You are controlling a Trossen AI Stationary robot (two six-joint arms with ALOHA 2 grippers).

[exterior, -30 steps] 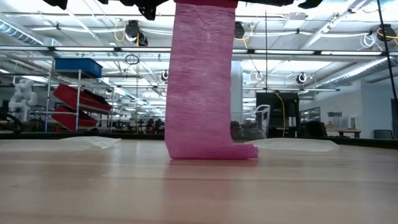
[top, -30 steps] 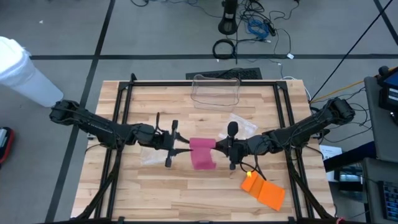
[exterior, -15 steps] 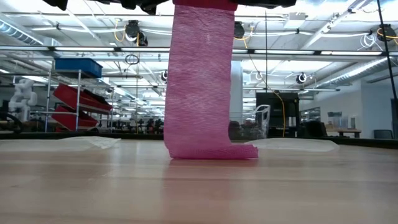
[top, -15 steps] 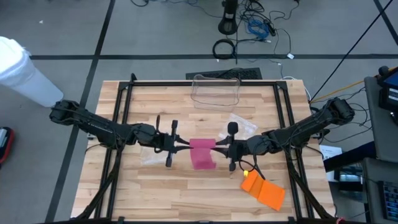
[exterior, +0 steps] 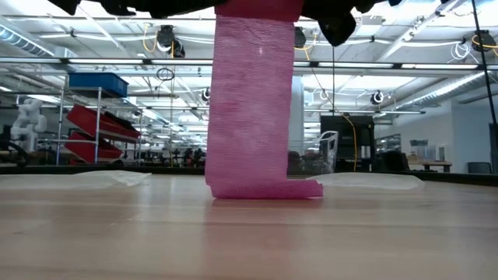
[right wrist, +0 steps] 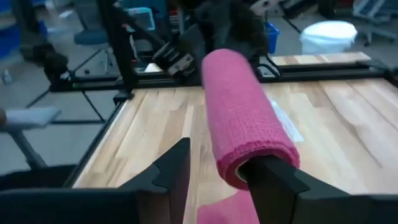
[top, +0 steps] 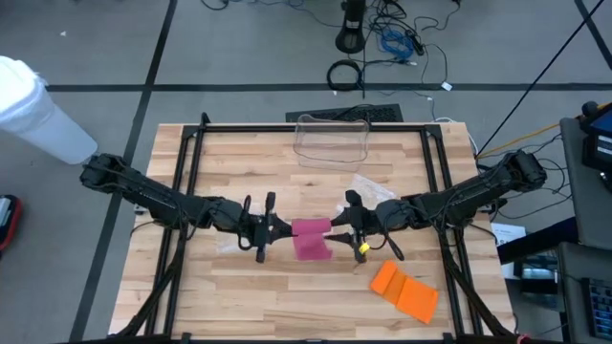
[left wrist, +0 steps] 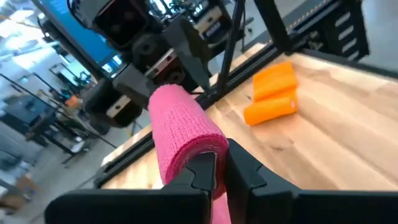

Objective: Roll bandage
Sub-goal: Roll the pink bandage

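Bandage [top: 310,237] roll btwn left pincer [top: 271,229] & right pincer [top: 350,225], only left clamped on.

The pink bandage [right wrist: 245,118] is a matt, stretchy knit cloth with a fine ribbed weave. The table [top: 287,296] is pale, smooth wood planks. At upper centre, the clear bin [top: 332,139] looks like glossy plastic.
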